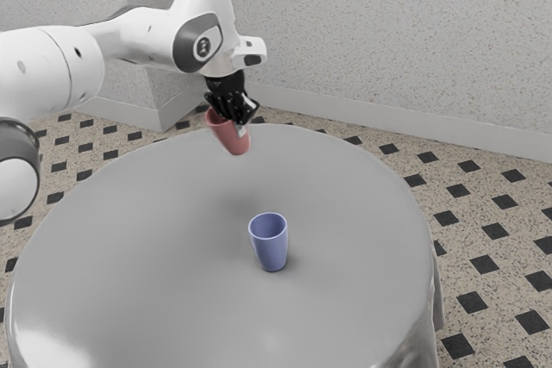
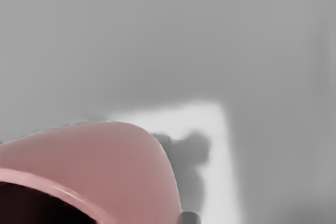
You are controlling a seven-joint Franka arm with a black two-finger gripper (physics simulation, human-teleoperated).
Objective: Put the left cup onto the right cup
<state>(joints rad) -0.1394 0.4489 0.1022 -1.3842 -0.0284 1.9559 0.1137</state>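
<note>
**Carry phase: pink cup aloft, blue cup to be reached**

Exterior view: black two-finger gripper (image 1: pixel 231 116) closed from two sides on the upper part of a salmon-pink tapered plastic cup (image 1: pixel 229 135), jaws spread only as far as the cup between them; exact finger contact hard to make out. Cup clear of the round grey-clothed table (image 1: pixel 129 239), hanging over its far side, tilted, base down and leaning toward the exterior view's right. Well apart from it, nearer the table's middle: periwinkle-blue tapered plastic cup (image 1: pixel 268 241), upright, mouth upward.

Wrist view: salmon-pink tapered plastic cup (image 2: pixel 94 166) large and blurred just under the hand, bare tabletop (image 2: pixel 157 35) beyond, dark shadow (image 2: pixel 191 153) cast beside the cup.

Step judged in hand: transport toward the blue cup, with placement not yet begun.

For a clean placement:
- Hold the present height across the table, well above the blue rim.
- Bring the pink cup upright before any descent.
- Centre its base over the blue mouth, checking from the side view rather than from the hand camera.
- Lower slowly and straight down.
- Open the jaws only after seating, then lift straight up.

Likely hazard: a tilted base catching the blue rim and toppling that light, unsupported cup.
</note>
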